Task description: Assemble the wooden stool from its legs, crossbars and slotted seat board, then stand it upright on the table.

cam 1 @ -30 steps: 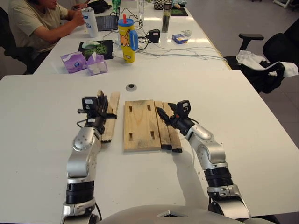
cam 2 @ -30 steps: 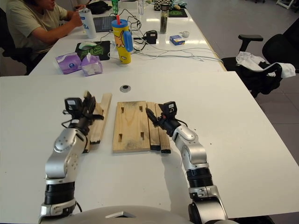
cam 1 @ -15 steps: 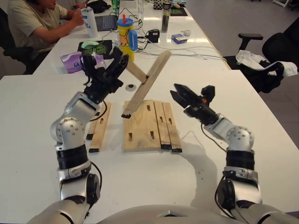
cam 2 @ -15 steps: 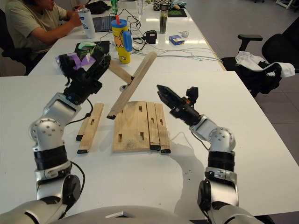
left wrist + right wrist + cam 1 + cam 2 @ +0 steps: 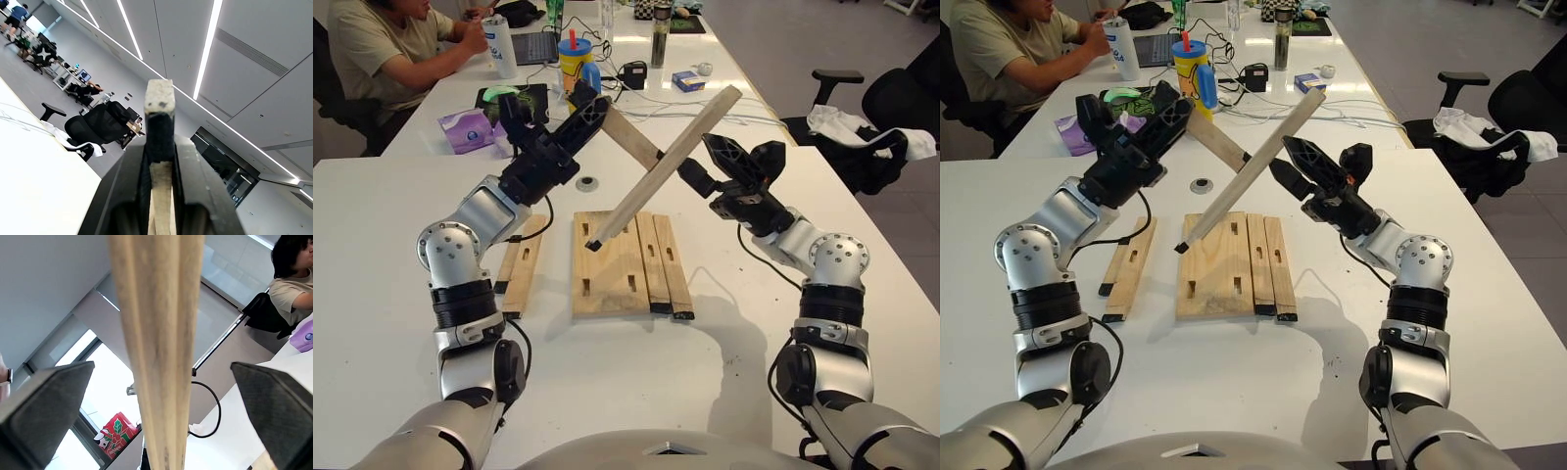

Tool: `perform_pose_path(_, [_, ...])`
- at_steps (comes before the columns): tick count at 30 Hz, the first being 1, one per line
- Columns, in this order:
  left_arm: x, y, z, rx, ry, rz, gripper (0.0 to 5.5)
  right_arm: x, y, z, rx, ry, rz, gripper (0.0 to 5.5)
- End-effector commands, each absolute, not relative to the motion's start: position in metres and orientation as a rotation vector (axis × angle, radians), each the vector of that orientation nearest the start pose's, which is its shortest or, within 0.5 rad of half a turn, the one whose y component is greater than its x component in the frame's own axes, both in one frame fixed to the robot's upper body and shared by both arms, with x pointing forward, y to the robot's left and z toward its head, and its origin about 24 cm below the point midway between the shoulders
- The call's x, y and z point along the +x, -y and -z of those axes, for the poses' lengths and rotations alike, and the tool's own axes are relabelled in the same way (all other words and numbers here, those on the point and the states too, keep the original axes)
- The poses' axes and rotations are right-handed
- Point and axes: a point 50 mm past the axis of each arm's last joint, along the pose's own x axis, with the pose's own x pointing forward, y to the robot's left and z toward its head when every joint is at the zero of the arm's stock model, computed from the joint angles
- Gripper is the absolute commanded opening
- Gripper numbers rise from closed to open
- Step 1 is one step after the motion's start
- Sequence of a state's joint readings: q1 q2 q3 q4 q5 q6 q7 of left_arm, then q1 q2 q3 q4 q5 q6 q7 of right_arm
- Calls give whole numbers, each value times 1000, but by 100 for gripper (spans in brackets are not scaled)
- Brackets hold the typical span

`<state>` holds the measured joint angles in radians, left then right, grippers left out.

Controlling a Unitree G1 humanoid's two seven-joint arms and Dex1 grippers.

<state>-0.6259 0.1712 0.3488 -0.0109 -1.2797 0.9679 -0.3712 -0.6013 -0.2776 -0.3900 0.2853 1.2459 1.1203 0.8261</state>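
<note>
Left claw (image 5: 592, 108) clamped on crossbar (image 5: 631, 139); right claw (image 5: 695, 154) spread wide astride leg (image 5: 636, 199), above seat board (image 5: 607, 279).

1. No text, number, brand or sign could be read anywhere.
2. The yellow cup (image 5: 1191, 73), on the far surface just beyond the left end effector (image 5: 592, 101), bore a coloured picture; any lettering on it was too small to tell.
3. The purple pack (image 5: 465, 130), off to the outer side of the left end effector, showed a small round label that was not legible.
4. The small blue box (image 5: 690, 80), on the far surface beyond the right end effector (image 5: 705, 164), carried marks too small to read.
</note>
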Motion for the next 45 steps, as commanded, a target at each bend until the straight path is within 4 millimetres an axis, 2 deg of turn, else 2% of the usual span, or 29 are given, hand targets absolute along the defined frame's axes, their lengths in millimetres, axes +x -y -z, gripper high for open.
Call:
perform_pose_path(1, [300,-128,-203,-930,-25,1098,40,304,163,-173,1178,-54,-1340,469])
perform_pose_path(18, [299,-128,-210,-900,13,1122,40,305,161,-171,1111,-26,-1350,210])
perform_pose_path(20, [299,-127,-209,-854,19,1102,40,305,161,-171,1105,-21,-1345,207])
perform_pose_path(21, [299,-127,-209,-844,22,1090,77,305,161,-170,1107,-18,-1350,207])
perform_pose_path(24, [300,-129,-209,-863,32,1083,120,305,161,-169,1119,-17,-1361,205])
perform_pose_path(29, [304,-140,-227,-898,149,1041,195,306,163,-169,1139,-7,-1355,205])
perform_pose_path(32, [307,-161,-241,-917,261,957,233,307,166,-166,1114,-12,-1328,205])
perform_pose_path(34, [306,-179,-245,-879,302,896,266,306,172,-162,1031,4,-1275,205])
perform_pose_path(36, [305,-193,-231,-783,250,832,295,301,180,-157,949,18,-1241,205])
perform_pose_path(38, [301,-196,-196,-592,80,787,322,296,190,-153,918,11,-1250,205])
perform_pose_path(39, [294,-194,-172,-461,-34,795,337,295,194,-151,916,-4,-1261,205])
perform_pose_path(41, [273,-187,-133,-310,-212,873,341,295,198,-144,844,-57,-1268,205])
perform_pose_path(45, [235,-159,-99,-125,-346,1107,341,302,199,-137,770,-74,-1298,205])
